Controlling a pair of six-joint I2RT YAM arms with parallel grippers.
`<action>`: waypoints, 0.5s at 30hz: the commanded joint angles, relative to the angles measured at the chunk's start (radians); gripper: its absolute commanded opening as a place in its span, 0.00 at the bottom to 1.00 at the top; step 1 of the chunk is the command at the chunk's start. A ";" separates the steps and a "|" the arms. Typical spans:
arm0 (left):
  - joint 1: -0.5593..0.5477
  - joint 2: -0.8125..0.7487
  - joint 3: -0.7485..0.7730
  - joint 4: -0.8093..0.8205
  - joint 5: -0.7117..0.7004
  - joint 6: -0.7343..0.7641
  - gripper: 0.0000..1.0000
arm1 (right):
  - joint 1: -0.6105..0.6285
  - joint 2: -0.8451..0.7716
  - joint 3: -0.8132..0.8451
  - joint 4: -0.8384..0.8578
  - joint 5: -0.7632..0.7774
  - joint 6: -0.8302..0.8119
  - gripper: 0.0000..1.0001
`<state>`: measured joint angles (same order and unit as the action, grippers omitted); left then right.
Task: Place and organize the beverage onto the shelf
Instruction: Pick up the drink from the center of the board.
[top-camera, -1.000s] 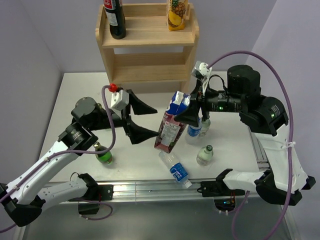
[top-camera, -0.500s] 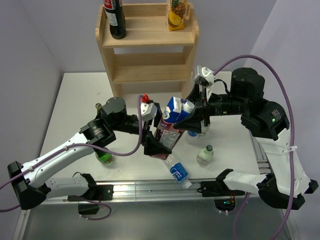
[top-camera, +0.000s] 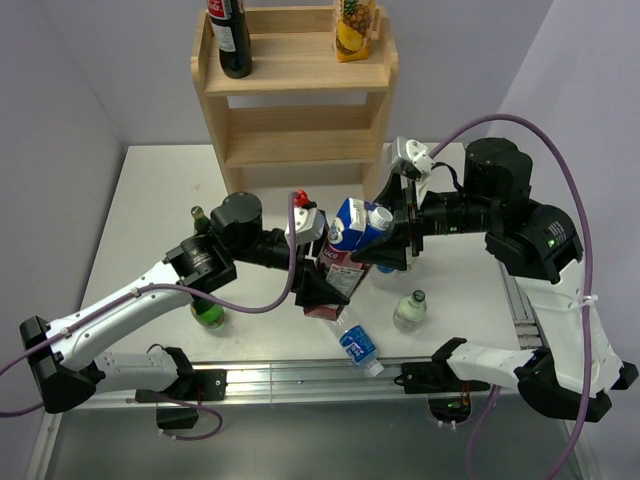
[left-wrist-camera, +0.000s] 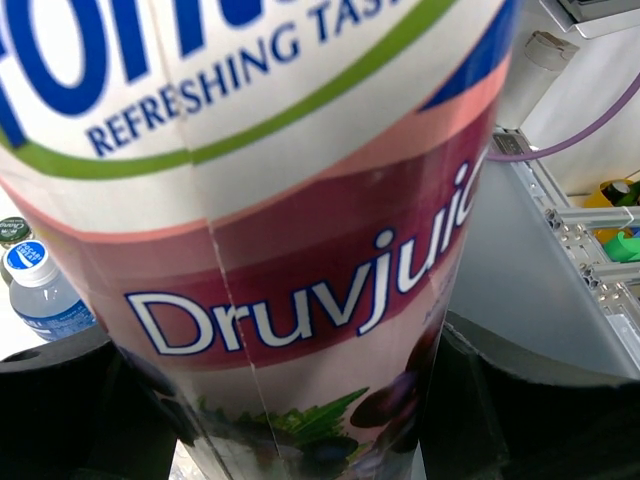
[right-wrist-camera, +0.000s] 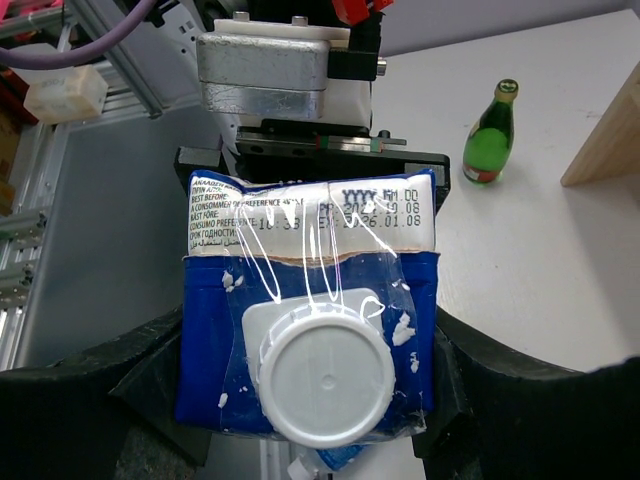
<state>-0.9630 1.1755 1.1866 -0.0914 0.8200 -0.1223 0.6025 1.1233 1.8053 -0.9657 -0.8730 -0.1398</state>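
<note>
At the lower left of the overhead view a green bottle (top-camera: 208, 314) stands on the desk (top-camera: 150, 200), half hidden under the left arm. Right of it, mid-frame, the left tool (top-camera: 325, 292) grasps the lower body of the juice carton (top-camera: 347, 240); its wrist view shows a dark finger pressed against each side of the carton. The carton hangs tilted above the desk, cap end up. Just right of centre the right tool (top-camera: 388, 252) is clenched on the gabled top. With both ends gripped, this looks like a handover, probably so the left arm can carry it. The shelf (top-camera: 300, 62) stands at the upper centre, well apart from the carton. A second ago the left tool gaped wide, apart from the carton on its left. It has since closed in around the base.
</note>
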 joint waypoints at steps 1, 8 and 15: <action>-0.020 0.006 0.070 0.007 0.019 -0.017 0.02 | 0.002 -0.046 0.036 0.254 -0.063 0.002 0.43; -0.031 -0.063 0.061 0.119 -0.151 -0.054 0.00 | 0.000 -0.131 -0.029 0.305 0.090 0.023 0.85; -0.031 -0.108 0.068 0.219 -0.333 -0.063 0.00 | 0.000 -0.210 -0.063 0.308 0.377 0.094 0.90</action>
<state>-0.9974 1.1748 1.1831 -0.1944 0.6151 -0.1574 0.6018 0.9558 1.7580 -0.7410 -0.6670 -0.0971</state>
